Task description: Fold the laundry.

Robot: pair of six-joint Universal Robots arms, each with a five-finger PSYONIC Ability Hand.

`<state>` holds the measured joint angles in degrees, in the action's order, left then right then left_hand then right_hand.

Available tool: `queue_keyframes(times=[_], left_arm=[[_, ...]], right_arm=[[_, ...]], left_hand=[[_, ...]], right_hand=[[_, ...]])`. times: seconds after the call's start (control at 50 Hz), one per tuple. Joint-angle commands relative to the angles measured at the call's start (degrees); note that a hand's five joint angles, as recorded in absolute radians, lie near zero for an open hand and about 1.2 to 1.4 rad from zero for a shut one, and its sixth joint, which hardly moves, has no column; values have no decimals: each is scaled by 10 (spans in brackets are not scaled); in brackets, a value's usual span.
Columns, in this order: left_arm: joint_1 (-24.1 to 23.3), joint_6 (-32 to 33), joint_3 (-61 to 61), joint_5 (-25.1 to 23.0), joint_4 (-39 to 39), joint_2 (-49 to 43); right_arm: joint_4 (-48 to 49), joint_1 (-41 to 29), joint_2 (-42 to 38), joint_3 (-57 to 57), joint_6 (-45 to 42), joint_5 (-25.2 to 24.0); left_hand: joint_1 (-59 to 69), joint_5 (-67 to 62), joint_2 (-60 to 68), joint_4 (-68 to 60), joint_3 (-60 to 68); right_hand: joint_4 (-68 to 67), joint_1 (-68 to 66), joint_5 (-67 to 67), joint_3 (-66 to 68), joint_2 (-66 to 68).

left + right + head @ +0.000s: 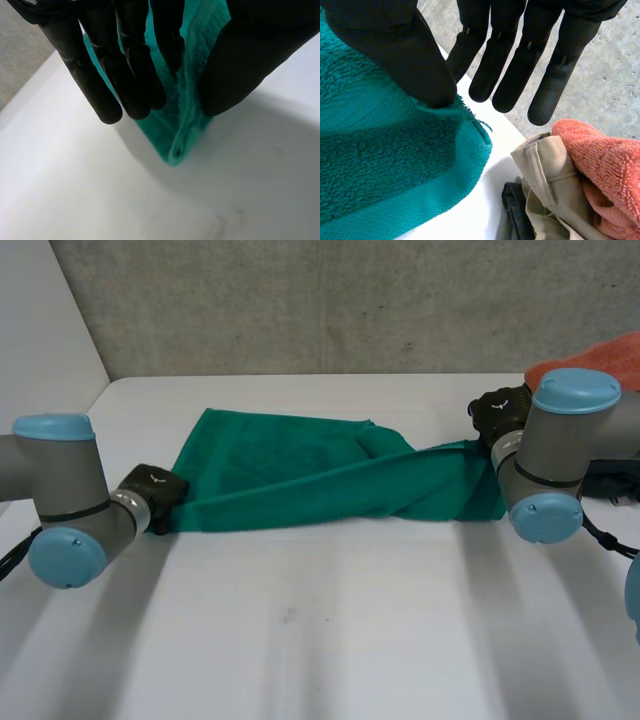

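Note:
A green towel (300,480) lies stretched across the middle of the white table (350,630), partly folded over itself. My left hand (155,488) is at the towel's near left corner. In the left wrist view that corner of the towel (185,135) is pinched between the fingers (135,65) and the thumb, hanging down below them. My right hand (500,408) is at the towel's right end. There the thumb (405,55) presses the towel's corner (380,165) against straight fingers that reach past its edge.
A pile of other laundry lies at the table's right back: an orange towel (590,358) (605,165), a beige garment (545,175) and a dark one (515,215). A grey wall (350,300) stands behind the table.

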<state>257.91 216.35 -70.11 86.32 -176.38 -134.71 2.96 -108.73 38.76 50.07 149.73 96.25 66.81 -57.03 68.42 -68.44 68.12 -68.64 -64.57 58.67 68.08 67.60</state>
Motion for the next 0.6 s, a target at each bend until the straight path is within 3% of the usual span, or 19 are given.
queue_keyframes(times=[0.02,0.12,0.18,0.24,0.32,0.4,0.46,0.6], left_arm=[[1,53,-10,40,-29,30],[1,99,-82,52,10,141],[1,135,-127,51,57,189],[7,212,-199,44,167,251],[16,271,-253,12,255,278],[34,304,-264,-14,279,281],[38,300,-241,-6,264,270],[15,236,-117,25,243,208]], right_arm=[[-28,7,28,23,-7,-3],[-108,12,82,70,-69,-17],[-185,22,136,133,-144,-52],[-293,47,212,247,-273,-115],[-341,73,264,324,-388,-138],[-289,77,266,335,-367,-129],[-275,77,256,331,-350,-124],[-263,56,206,285,-312,-102]], left_hand=[[132,-130,116,-116,119],[132,-130,116,-116,119],[132,-130,116,-116,119],[132,-130,116,-116,119],[132,-130,116,-116,119],[132,-130,116,-116,119],[132,-130,116,-116,119],[132,-130,116,-116,119]], right_hand=[[-114,-154,113,119,124],[-114,-154,113,119,124],[-114,-154,113,119,124],[-114,-154,113,119,124],[-114,-154,113,119,124],[-114,-154,113,119,124],[-114,-154,113,119,124],[-114,-154,113,119,124]])
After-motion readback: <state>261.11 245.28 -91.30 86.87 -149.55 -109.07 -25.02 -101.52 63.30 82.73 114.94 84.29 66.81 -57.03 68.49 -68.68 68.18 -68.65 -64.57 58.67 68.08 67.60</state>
